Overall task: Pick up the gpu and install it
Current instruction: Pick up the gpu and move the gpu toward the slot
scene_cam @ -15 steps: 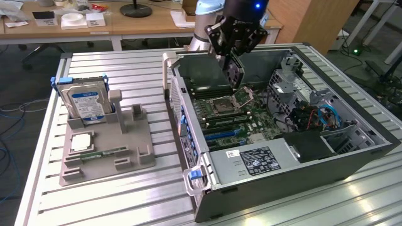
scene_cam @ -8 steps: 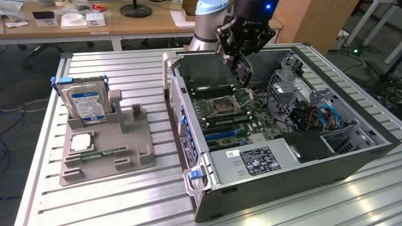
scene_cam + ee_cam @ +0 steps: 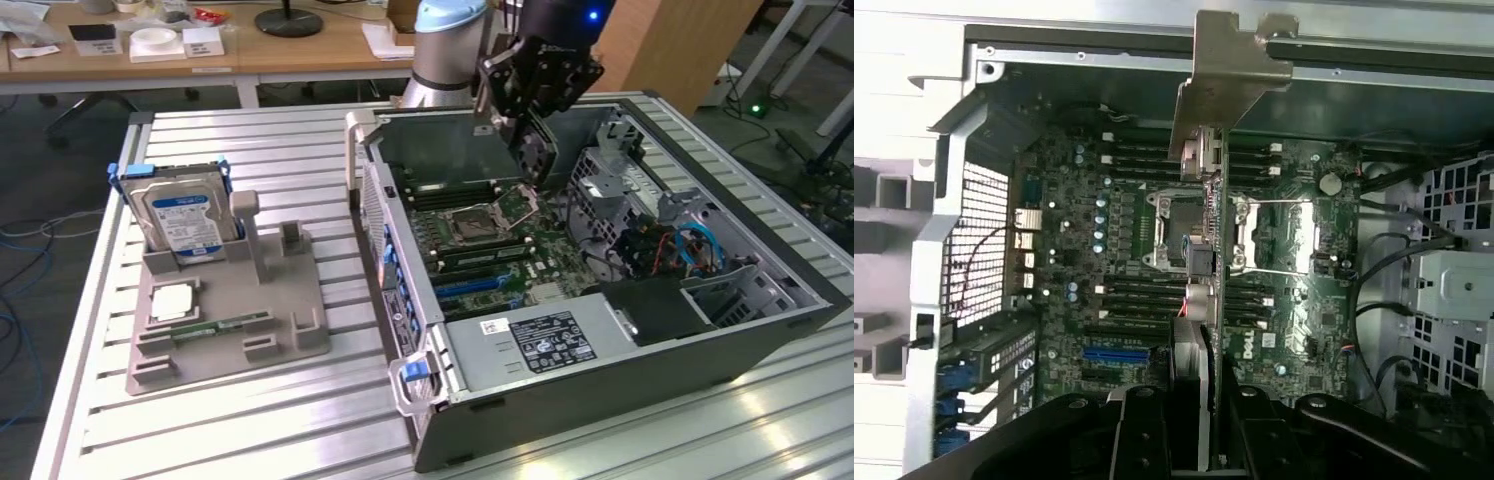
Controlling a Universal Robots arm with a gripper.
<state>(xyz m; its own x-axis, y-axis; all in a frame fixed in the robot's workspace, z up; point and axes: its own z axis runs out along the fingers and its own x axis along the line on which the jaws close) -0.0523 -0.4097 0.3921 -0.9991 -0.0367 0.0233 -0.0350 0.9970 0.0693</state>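
Wrist view, card seen edge-on: the gpu [image 3: 1201, 300] stands between the two fingers of the gripper [image 3: 1199, 420]. The jaws are drawn partway in and clamp it by its faces, with its silver end bracket [image 3: 1229, 60] at the end away from the fingers. Beneath the card lies the motherboard [image 3: 1294, 250], and its blue slot [image 3: 1116, 353] is unoccupied. In the exterior view the gripper [image 3: 534, 120] hangs over the open computer case [image 3: 601, 400]. The gpu [image 3: 534, 155] is suspended below it, above the motherboard [image 3: 501, 235] and apparently clear of it. On this evidence the pick-up is complete and the card is over the case; seating it in a slot is not yet done. Well apart, at the exterior view's left, a grey tray [image 3: 254, 340] on the table [image 3: 267, 430] holds an upright hard drive [image 3: 180, 215].
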